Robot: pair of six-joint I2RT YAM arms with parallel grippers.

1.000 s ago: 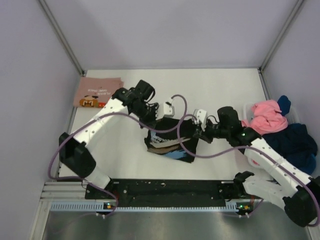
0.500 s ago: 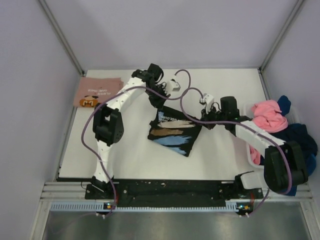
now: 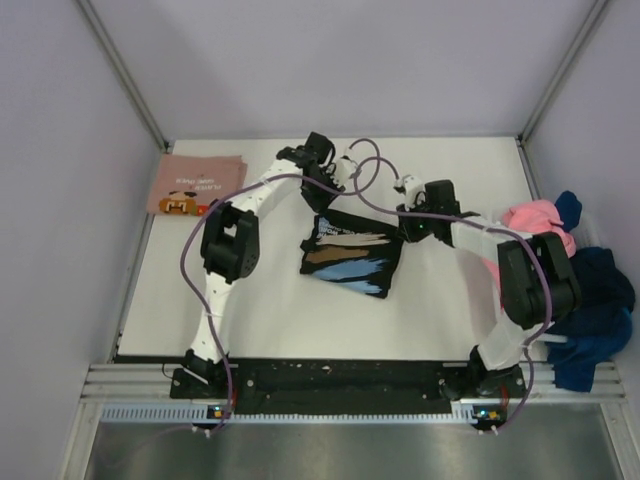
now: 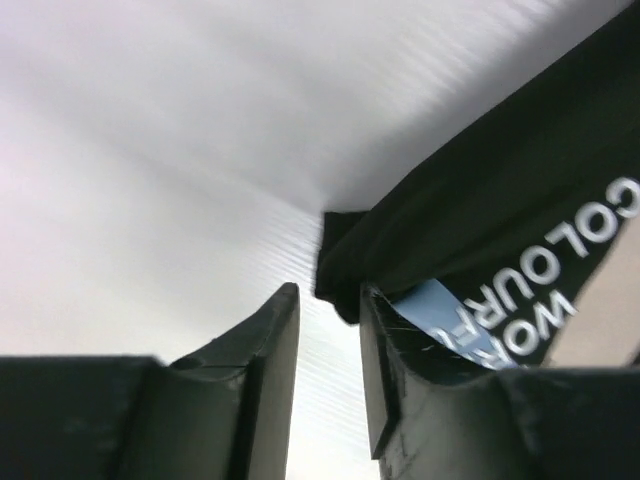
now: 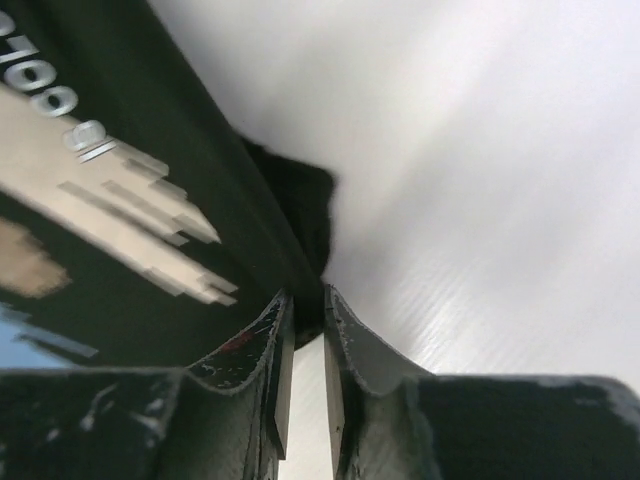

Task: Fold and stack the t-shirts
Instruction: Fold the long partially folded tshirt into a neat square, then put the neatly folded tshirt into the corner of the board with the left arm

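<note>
The black t-shirt [image 3: 350, 256] with blue, tan and white streaks lies folded at the table's middle. My left gripper [image 3: 322, 207] is at its far left corner. In the left wrist view the gripper [image 4: 328, 290] stands a little open; the shirt's black corner [image 4: 345, 275] lies against one fingertip and white table shows in the gap. My right gripper [image 3: 405, 228] is at the far right corner. In the right wrist view the gripper [image 5: 305, 295] is slightly open at the shirt's black edge [image 5: 300, 200]. A folded pink t-shirt with a cartoon print [image 3: 196, 183] lies at the far left.
A heap of unfolded shirts sits at the right edge: a pink one [image 3: 535, 225], a navy one [image 3: 595, 285] and a bit of blue [image 3: 568, 208]. Purple cables [image 3: 365, 190] loop over the table between the arms. Grey walls close in the table.
Both grippers have moved toward the far side, pulling the black shirt with them. The shirt has turned squarer and lies flatter. The left jaws have parted slightly at the corner.
</note>
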